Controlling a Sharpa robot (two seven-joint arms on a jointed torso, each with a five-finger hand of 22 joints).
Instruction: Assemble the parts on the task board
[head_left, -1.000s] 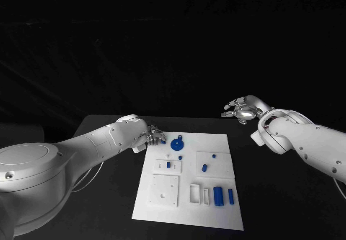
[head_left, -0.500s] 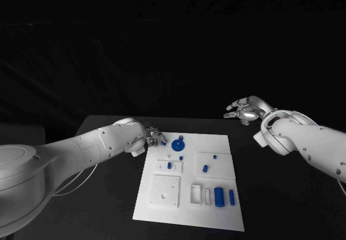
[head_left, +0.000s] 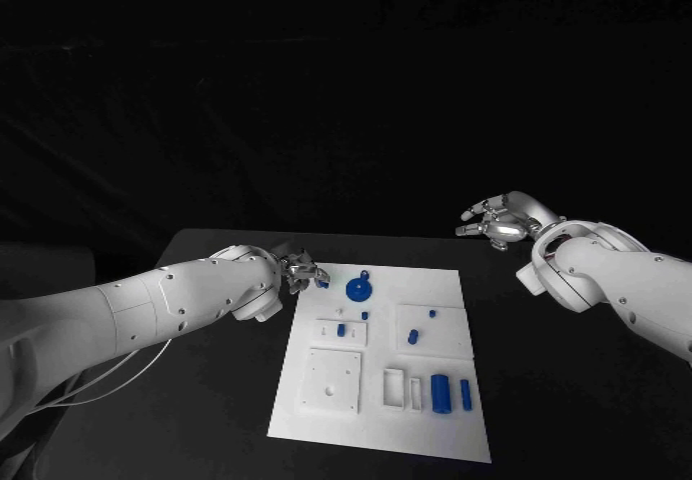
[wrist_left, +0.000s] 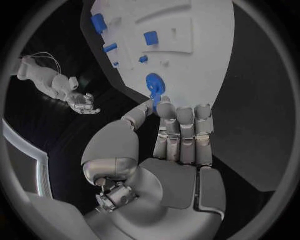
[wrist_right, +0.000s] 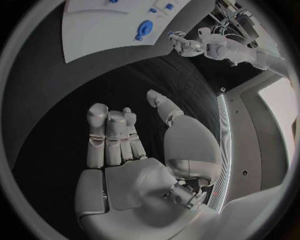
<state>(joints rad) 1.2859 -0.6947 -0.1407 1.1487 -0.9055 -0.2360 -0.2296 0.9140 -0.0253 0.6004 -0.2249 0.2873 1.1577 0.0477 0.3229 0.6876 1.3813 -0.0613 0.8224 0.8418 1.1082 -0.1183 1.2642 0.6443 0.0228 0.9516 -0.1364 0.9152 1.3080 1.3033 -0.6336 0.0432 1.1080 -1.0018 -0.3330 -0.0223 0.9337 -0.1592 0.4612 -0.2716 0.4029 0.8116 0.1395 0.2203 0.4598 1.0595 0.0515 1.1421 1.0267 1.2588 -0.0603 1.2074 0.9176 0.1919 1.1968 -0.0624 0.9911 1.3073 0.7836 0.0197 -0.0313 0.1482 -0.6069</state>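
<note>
The white task board (head_left: 450, 430) lies in the middle of the black table. Near its far edge sits a round blue disc (head_left: 359, 291) with a small knob. Smaller blue parts (head_left: 340, 328) stand in the middle blocks, and two blue cylinders (head_left: 438, 390) lie near the front. My left hand (head_left: 300, 272) is at the board's far left corner, holding a small blue part. Its curled fingers (wrist_left: 184, 130) end just short of the blue disc (wrist_left: 154, 85). My right hand (head_left: 498, 222) is raised off the board's far right corner, with spread fingers (wrist_right: 109, 137) and an empty palm.
Bare black table (head_left: 216, 380) borders the board on both sides. White raised blocks (head_left: 330, 380) and a slotted holder (head_left: 392, 388) stand on the board's near half. The right wrist view shows the board (wrist_right: 100, 30) and my left hand (wrist_right: 181, 44) far off.
My left arm has swung lower and back toward the left while its hand stays near the board's far left corner. My right hand has drifted slightly to the right.
</note>
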